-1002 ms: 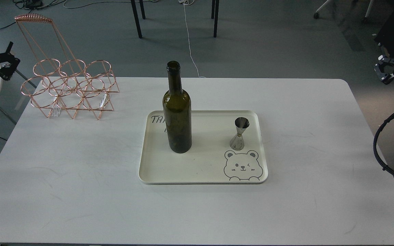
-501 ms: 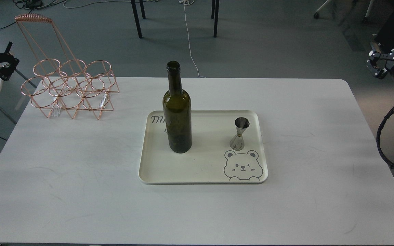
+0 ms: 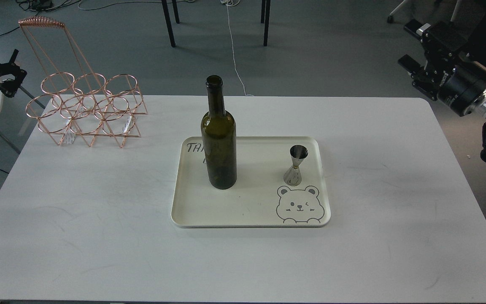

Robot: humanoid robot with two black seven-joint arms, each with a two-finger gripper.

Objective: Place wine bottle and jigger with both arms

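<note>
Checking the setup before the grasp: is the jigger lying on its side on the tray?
No, the jigger stands upright on the cream tray, right of the wine bottle and just above the printed bear.

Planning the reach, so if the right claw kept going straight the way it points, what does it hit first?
Probably nothing: the right claw points up-left over bare floor, beyond the table. Depth is unclear.

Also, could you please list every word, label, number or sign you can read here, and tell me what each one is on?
"TA": handwritten-style dark lettering at the far left corner of the cream tray; the rest is hidden behind the wine bottle.
A winking bear face: a drawing, not text, at the tray's near right corner.
Wine bottle: no label visible.
Jigger: no readable markings.
</note>
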